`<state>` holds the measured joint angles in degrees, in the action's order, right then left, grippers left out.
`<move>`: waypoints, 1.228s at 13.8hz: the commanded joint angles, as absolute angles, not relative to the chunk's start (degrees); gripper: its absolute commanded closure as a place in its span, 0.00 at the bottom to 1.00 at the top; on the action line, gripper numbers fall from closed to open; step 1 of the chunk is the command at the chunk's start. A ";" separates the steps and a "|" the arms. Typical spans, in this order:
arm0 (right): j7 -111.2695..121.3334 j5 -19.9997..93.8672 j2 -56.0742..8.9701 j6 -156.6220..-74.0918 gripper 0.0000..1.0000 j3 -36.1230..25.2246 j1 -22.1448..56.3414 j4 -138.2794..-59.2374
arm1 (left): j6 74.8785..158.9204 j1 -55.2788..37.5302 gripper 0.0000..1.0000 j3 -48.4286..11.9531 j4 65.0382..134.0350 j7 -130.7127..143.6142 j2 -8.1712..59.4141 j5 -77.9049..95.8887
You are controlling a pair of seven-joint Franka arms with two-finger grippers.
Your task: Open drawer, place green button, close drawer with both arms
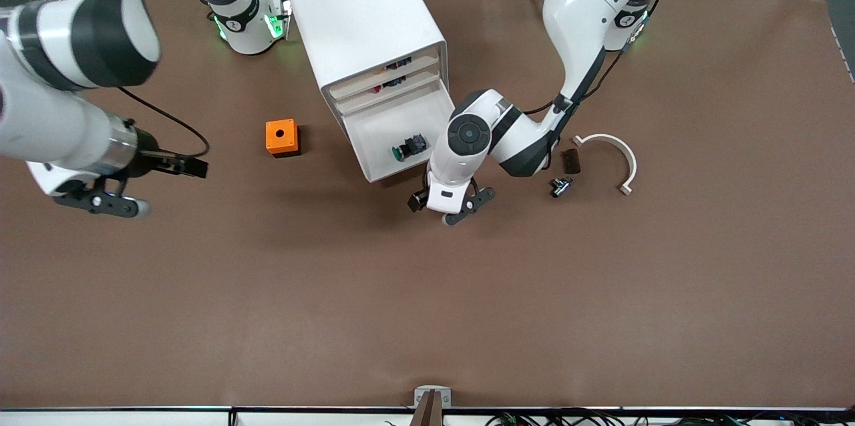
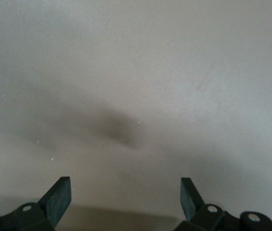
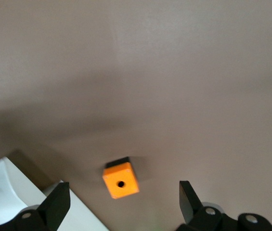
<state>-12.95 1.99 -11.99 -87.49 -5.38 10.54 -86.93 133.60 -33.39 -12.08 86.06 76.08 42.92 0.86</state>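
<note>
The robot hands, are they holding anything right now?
No. The left gripper and right gripper both have open, empty fingers. The button already lies in the open drawer.

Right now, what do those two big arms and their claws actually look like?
Both arms are chunky, rounded white shells with black bands at the joints. Green lights glow on each base. Thin black cables trail along them. The left gripper and the right gripper are black, each with two flat, wedge-tipped fingers.

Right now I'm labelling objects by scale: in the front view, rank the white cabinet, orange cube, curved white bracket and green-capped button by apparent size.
1. White box cabinet
2. Curved white bracket
3. Orange cube with a hole
4. Green-capped push button, lying in the open drawer

The bracket spans more but is thin; its rank over the cube is unsure.
</note>
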 commanded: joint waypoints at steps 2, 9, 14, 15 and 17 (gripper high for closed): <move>-3.01 0.97 -8.70 -85.96 0.00 -4.22 5.72 -87.54 | 133.86 -34.19 0.00 -11.95 90.26 76.99 39.64 0.44; 2.81 -0.18 -8.88 -84.55 0.00 -4.66 1.94 -82.27 | 126.66 -38.14 0.00 -11.78 91.50 79.28 38.58 -0.35; 6.15 0.61 -9.32 -82.44 0.00 -4.57 -0.69 -79.54 | 122.26 -39.64 0.00 -12.04 91.41 79.02 37.00 -0.09; 6.24 0.62 -9.40 -82.44 0.00 -4.57 -1.05 -79.45 | 122.26 -40.07 0.00 -12.04 91.32 78.49 37.00 0.35; 6.07 -0.43 -9.40 -82.44 0.00 -4.48 -0.88 -79.10 | 122.34 -40.52 0.00 -12.48 91.32 78.57 37.44 0.53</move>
